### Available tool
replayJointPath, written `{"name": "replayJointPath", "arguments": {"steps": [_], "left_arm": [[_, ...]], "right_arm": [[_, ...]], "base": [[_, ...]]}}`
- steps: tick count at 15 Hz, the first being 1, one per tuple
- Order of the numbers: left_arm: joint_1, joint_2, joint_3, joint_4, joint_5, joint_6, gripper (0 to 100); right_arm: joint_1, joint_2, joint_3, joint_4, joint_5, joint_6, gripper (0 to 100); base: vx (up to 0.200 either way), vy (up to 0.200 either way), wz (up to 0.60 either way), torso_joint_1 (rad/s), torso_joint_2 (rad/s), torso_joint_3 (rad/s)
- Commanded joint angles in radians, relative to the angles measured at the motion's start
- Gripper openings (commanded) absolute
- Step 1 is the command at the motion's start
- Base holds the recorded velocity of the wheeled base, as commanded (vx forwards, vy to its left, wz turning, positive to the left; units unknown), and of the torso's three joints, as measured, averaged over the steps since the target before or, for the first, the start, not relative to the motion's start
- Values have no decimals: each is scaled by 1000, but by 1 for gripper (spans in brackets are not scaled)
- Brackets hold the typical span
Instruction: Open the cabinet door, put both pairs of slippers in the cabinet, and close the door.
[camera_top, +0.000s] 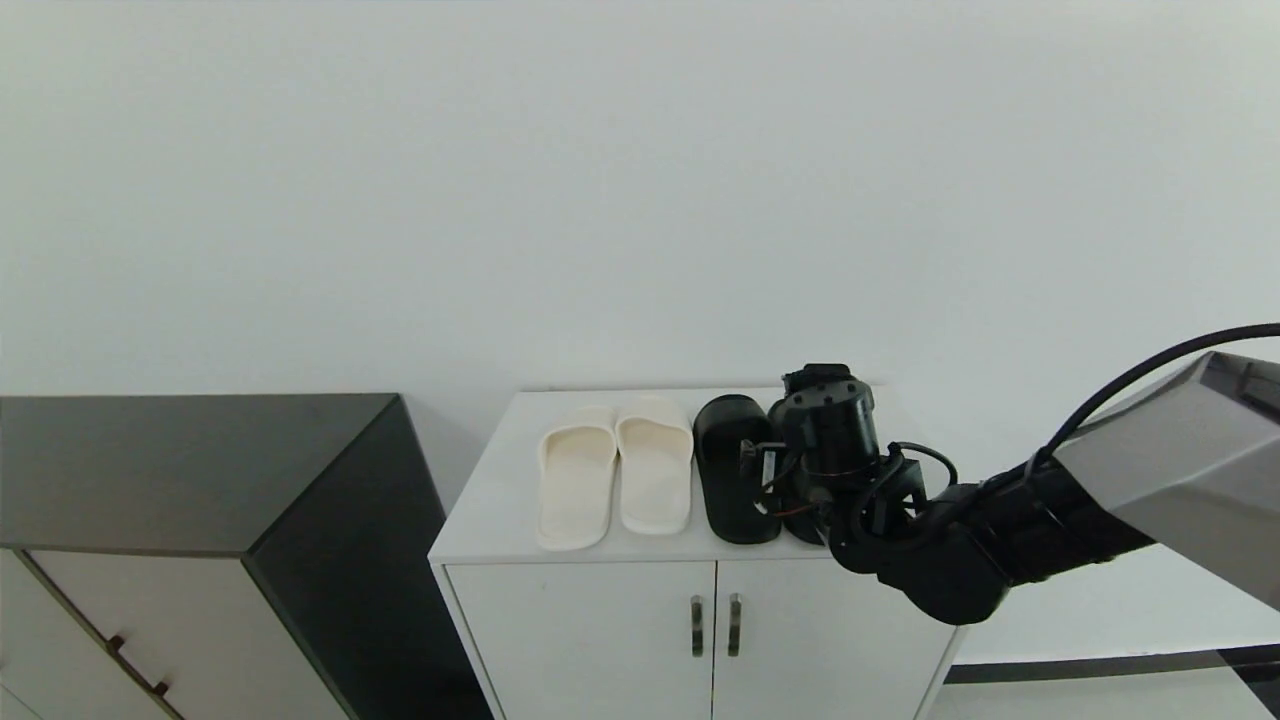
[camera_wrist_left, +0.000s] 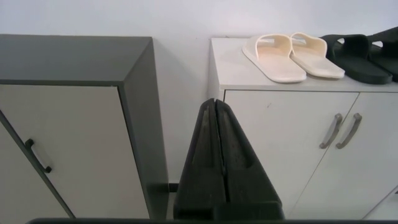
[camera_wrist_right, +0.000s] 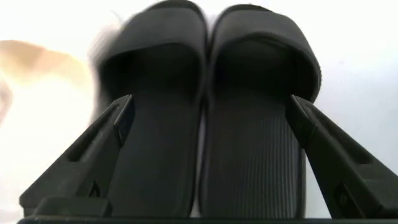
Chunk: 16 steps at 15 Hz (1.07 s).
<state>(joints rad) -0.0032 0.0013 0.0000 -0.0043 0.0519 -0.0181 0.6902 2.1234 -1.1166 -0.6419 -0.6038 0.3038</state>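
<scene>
On top of the white cabinet (camera_top: 492, 510), toward its right edge, the black slippers (camera_top: 735, 470) lie side by side, with the cream slippers (camera_top: 615, 475) just beside them. The right gripper (camera_wrist_right: 209, 106) is released, its jaws spread either side of the black pair's heels. The left gripper (camera_wrist_left: 216, 104) is clenched and empty, facing the gap beside the dark cabinet (camera_wrist_left: 74, 59). The doors (camera_top: 600, 640) are shut.

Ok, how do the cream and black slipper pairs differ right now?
The cream pair is pale, the black pair dark. The black pair is straddled by the open right pincer; the cream pair lies free, to its left. Both rest on the cabinet top.
</scene>
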Motion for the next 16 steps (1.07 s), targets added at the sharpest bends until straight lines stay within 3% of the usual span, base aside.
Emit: {"name": "replayJointPath", "arguments": {"steps": [1,15,16], "left_arm": [[0,0,0,0,0,0,0],[0,0,0,0,0,-2,0],[0,0,0,0,0,-2,0]], "right_arm": [[-15,66,-38,-1,-1,0,100],[-72,268,-308,-4,7,-83,100],[-72,276,-316,-19,7,-86,0]], "base": [[0,0,0,0,0,0],[0,0,0,0,0,0],[0,0,0,0,0,0]]}}
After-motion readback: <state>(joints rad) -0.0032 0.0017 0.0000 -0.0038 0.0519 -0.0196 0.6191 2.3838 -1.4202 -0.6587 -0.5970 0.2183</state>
